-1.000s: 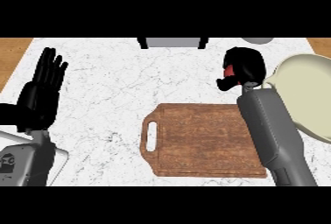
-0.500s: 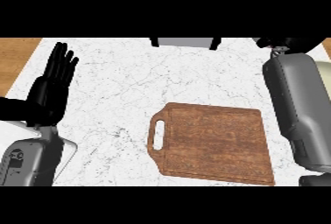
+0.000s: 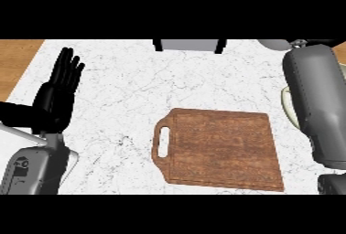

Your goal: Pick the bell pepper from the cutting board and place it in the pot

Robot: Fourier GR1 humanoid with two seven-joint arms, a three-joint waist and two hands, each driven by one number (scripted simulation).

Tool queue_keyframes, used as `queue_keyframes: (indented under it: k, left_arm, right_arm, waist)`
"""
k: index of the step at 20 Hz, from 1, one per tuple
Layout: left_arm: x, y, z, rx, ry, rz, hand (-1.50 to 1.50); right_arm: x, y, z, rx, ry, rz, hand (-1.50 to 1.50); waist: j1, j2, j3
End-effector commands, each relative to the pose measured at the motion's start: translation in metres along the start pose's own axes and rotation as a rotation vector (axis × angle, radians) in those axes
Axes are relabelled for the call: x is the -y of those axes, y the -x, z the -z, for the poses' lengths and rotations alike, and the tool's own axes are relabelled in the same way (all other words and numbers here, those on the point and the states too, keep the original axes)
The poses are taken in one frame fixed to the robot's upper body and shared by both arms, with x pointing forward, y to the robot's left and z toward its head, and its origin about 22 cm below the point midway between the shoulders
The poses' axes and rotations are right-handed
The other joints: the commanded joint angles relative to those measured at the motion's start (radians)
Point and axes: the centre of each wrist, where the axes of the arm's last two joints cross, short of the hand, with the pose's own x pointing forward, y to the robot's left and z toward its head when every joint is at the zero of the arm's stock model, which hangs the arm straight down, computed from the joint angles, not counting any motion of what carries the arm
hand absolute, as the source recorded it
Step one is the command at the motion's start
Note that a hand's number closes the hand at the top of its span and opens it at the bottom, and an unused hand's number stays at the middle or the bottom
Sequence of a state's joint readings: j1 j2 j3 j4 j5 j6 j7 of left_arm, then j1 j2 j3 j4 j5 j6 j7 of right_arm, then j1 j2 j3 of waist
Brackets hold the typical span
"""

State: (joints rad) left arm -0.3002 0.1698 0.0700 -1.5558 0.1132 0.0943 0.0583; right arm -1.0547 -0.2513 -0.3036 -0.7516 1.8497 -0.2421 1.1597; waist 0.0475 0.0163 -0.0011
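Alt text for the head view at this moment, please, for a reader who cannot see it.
A bare wooden cutting board lies on a white marble counter, no bell pepper visible. The left hand rests open at the left, and the right forearm runs along the right edge over a pale pot, its hand unseen.

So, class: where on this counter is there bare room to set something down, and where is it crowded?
The cutting board has a bare top. Open marble counter lies between the board and the resting left hand. The right side is crowded: the right forearm covers the pot's rim.
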Motion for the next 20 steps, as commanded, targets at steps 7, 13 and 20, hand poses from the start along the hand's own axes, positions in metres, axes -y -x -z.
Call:
queue_keyframes:
  k: [7, 13, 20]
  left_arm:
    - [-0.019, 0.004, -0.007, -0.022, -0.042, 0.022, 0.0]
    - [-0.019, 0.007, -0.018, -0.018, -0.059, 0.014, 0.0]
    - [-0.033, -0.003, 0.003, -0.022, -0.05, 0.011, 0.0]
  right_arm:
    - [-0.033, 0.042, 0.025, -0.256, 0.003, -0.004, 1.5]
    - [-0.053, 0.1, 0.037, -0.222, -0.026, 0.014, 1.5]
    - [-0.089, 0.142, 0.042, -0.233, -0.042, -0.001, 1.5]
  waist:
    - [-0.043, -0.016, 0.001]
    - [-0.058, -0.023, 0.001]
    - [-0.043, -0.014, 0.001]
